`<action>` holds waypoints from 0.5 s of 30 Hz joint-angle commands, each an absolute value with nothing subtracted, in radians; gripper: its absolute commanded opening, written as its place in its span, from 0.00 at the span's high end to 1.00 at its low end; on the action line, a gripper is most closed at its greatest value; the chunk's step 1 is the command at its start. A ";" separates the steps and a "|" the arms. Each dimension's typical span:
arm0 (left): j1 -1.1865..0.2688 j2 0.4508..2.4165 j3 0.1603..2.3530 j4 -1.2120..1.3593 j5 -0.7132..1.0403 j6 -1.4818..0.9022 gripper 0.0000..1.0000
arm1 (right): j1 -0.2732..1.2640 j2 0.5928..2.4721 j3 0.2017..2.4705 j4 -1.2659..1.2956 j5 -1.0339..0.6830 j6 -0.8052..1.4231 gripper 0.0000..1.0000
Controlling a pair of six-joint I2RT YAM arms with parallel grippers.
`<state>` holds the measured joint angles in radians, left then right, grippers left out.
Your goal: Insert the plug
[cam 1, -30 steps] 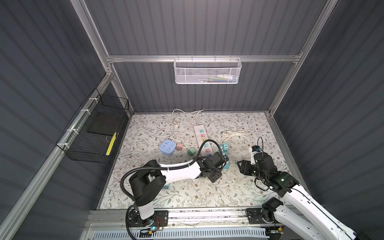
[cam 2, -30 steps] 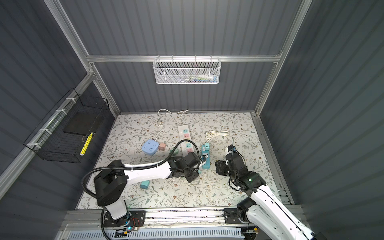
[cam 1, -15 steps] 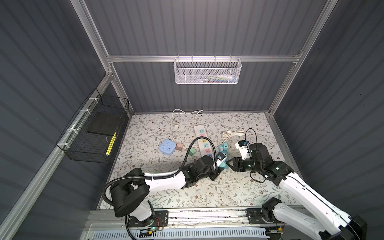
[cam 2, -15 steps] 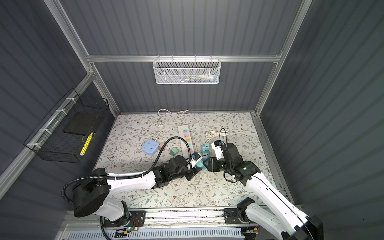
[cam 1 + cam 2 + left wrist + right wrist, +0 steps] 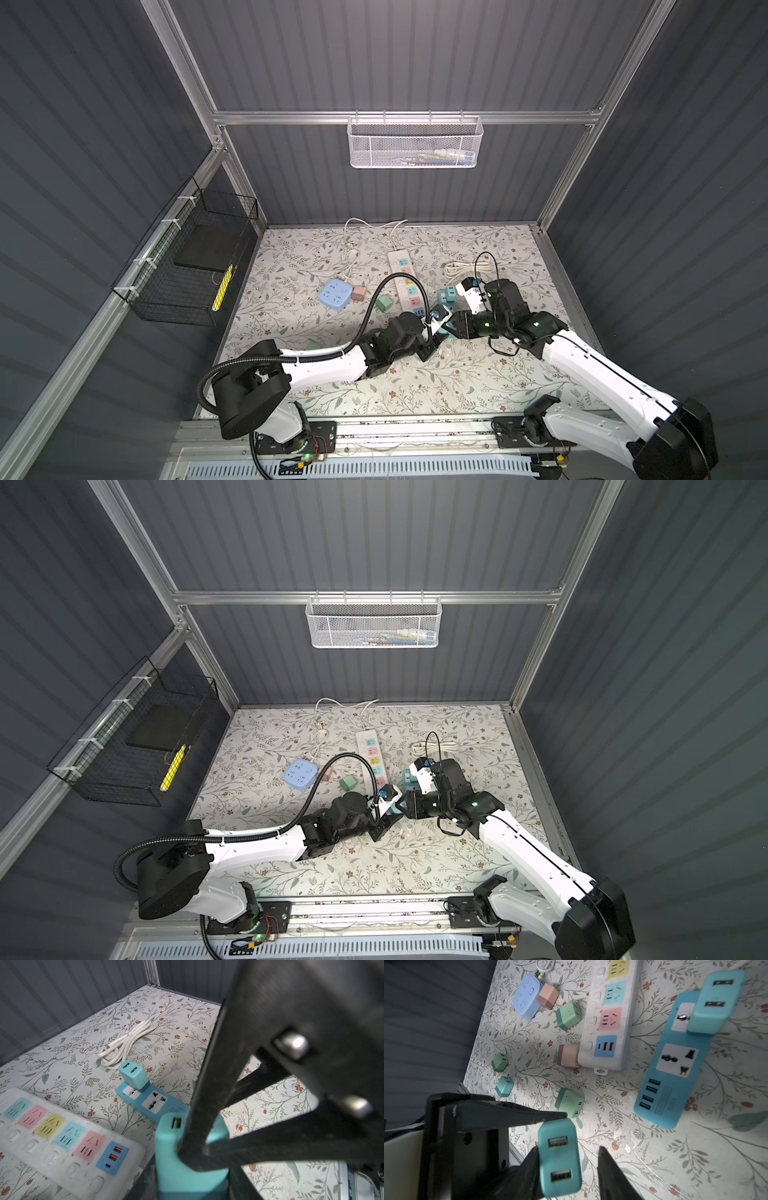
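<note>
Left gripper [image 5: 437, 332] is clamped on the teal plug [image 5: 560, 1157], which I find just right of centre in both top views, over the flowered mat [image 5: 478, 374]; the right gripper [image 5: 568, 1148] meets it there nose to nose; from the right wrist view I see that gripper's jaws standing either side of the plug, narrow but not closed on it; one finger [image 5: 529, 1169] lies against the plug's side, while the other finger [image 5: 610, 1172] stands apart, with mat showing in the gap; the plug's two USB ports face that camera; the blue socket strip [image 5: 446, 297] lies on the mat just above the grippers in a top view, with another teal charger [image 5: 714, 1001] seated in its end socket; the white power strip [image 5: 405, 282] lies just left of it.
</note>
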<state>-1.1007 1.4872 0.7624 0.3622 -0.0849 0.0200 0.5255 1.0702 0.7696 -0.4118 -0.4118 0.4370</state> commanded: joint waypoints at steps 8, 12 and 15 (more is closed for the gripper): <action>-1.108 1.450 0.755 0.374 -0.072 0.046 0.76 | 0.529 1.112 0.802 -0.367 -0.469 0.446 0.69; -1.108 1.441 0.749 0.370 -0.086 0.048 0.75 | 0.529 1.105 0.804 -0.369 -0.471 0.446 0.71; -1.108 1.434 0.750 0.365 -0.100 0.050 0.71 | 0.529 1.099 0.805 -0.376 -0.464 0.446 0.73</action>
<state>-1.1000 1.4666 0.7490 0.3504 -0.0799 0.0238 0.5266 1.1053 0.7925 -0.3988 -0.4652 0.4187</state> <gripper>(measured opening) 0.444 0.305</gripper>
